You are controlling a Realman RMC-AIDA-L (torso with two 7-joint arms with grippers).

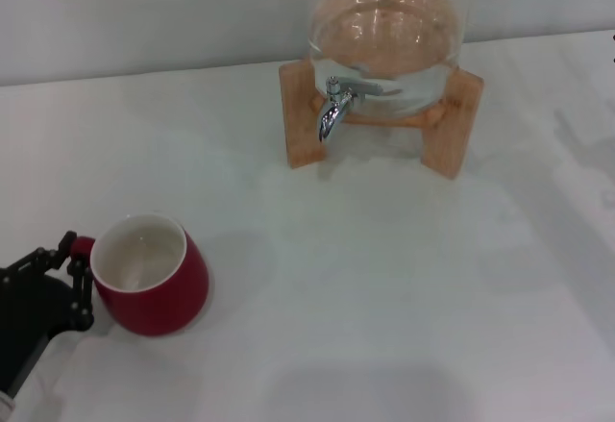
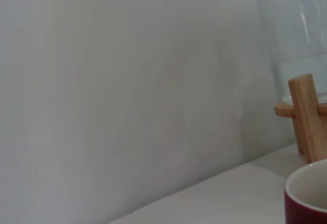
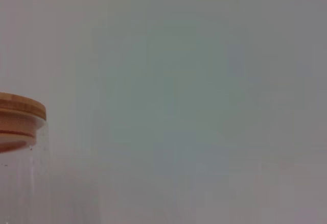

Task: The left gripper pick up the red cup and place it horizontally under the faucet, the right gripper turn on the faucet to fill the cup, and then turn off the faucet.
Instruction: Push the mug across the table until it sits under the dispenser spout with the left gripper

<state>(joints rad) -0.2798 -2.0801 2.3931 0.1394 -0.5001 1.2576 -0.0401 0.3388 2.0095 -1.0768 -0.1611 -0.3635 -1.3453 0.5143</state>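
The red cup (image 1: 152, 287) is seen standing upright on the white table (image 1: 384, 287) at the near left of the scene, its white glazed inside open to the head view. Its small loop handle (image 1: 83, 247) is turned to the left. The left gripper (image 1: 69, 283) is placed at the near left corner, right against the cup's handle side: one black jointed finger (image 1: 65, 245) is seen by the handle at the far side, another (image 1: 83, 309) against the cup's left wall at the near side. The fingers are nearly closed with the handle between them; whether the cup is actually pinched cannot be told from the head view. The cup rests on the table and is not lifted.

The faucet (image 1: 334, 107), a small chrome tap with a down-curved spout, is found at the far middle of the table, well apart from the cup. It is fixed to the front of a clear glass dispenser (image 1: 389, 42), which is carried on a wooden stand (image 1: 303, 119).

In the left wrist view, only the cup's rim is caught at the corner, with one leg of the stand and the glass wall beyond it.

In the right wrist view, only the dispenser's wooden lid (image 3: 20, 113) and upper glass wall are shown against a plain grey wall. The right gripper is not seen in any view.
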